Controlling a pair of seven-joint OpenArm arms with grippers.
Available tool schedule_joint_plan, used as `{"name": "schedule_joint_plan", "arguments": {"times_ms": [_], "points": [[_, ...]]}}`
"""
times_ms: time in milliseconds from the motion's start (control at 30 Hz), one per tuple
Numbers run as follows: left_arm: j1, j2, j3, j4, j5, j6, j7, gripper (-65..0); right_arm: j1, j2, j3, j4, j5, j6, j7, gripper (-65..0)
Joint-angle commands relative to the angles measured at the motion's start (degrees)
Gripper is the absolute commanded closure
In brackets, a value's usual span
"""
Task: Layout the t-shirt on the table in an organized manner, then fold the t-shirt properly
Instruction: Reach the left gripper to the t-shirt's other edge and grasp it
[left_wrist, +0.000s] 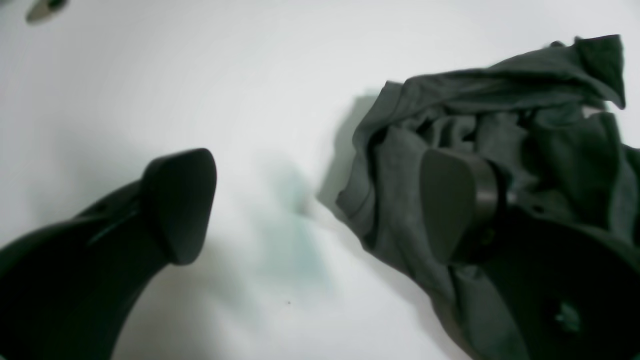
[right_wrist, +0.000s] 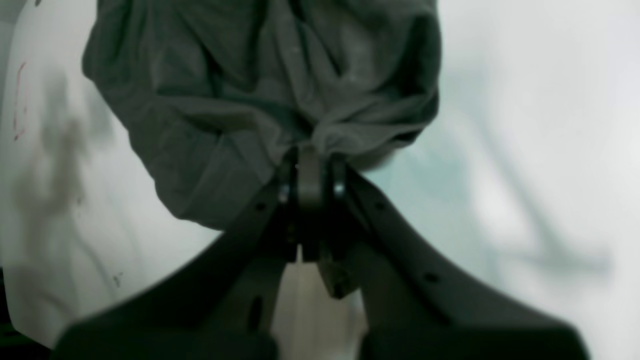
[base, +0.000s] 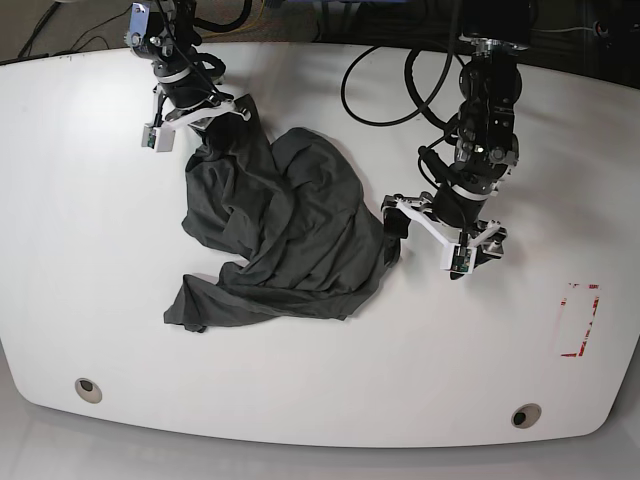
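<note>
The laying-out step is in hand: the t-shirt (base: 285, 235) lies crumpled at the centre of the desk (base: 90, 200). The right gripper (right_wrist: 310, 160) is clamped on a bunch of cloth at upper left. The left gripper (left_wrist: 320, 205) gapes empty, seemingly just beside the shirt's edge. Next it needs a fresh hold to spread the cloth.

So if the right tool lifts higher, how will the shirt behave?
Probably floppy: the shirt hangs in loose folds from the right tool, shut on a bunched bit. It likely trails rather than lifting whole, since most of it lies crumpled on the table. It may slide easily there; the top looks glossy.
</note>
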Motion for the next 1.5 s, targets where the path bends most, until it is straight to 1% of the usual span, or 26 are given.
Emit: {"name": "schedule_joint_plan", "arguments": {"times_ms": [0,367,533,700,867,1033,1100,1200,1300,1467], "points": [[-1.95,0.88,0.01,-1.34,-0.32,-0.27,-1.28,-61.1,-0.01,0.96,0.26,1.1,0.62,0.45,1.05,0.0],[-5.38,2.19,0.1,-10.93,-0.4,-0.27,-1.46,-61.0,-0.01,1.4,0.26,0.92,0.36,0.45,1.05,0.0],[-6.26,3.69,0.1,-14.44,-0.4,-0.27,-1.54,-61.0,0.17,2.19,0.26,0.92,0.45,0.45,1.05,0.0],[-7.31,3.78,0.36,-17.26,-0.4,-0.27,-1.54,-61.0,0.26,2.19,0.26,0.92,0.45,0.45,1.05,0.0],[-8.1,3.78,2.3,-18.93,-0.4,-0.27,-1.63,-61.0,0.26,2.19,0.26,0.92,0.45,0.45,1.05,0.0],[-8.45,3.78,3.79,-20.51,-0.4,-0.27,-2.07,-60.7,0.26,3.07,0.26,0.92,0.45,0.45,1.05,0.0],[-9.07,3.78,4.41,-21.21,-0.4,-0.18,-3.21,-59.2,0.26,3.07,0.26,0.92,0.53,0.45,1.05,0.0],[-9.51,3.78,5.55,-22.88,-0.32,-0.18,-4.89,-53.7,0.26,3.16,0.26,0.92,0.53,0.45,1.05,0.0],[-9.77,3.78,6.25,-24.64,-0.32,-0.18,-5.94,-50.3,0.26,3.33,0.26,0.92,0.45,0.45,1.05,0.0],[-9.86,3.78,6.61,-25.7,-0.32,-0.18,-7.35,-48.5,0.26,3.42,0.26,0.83,0.45,0.45,1.05,0.0]]}}
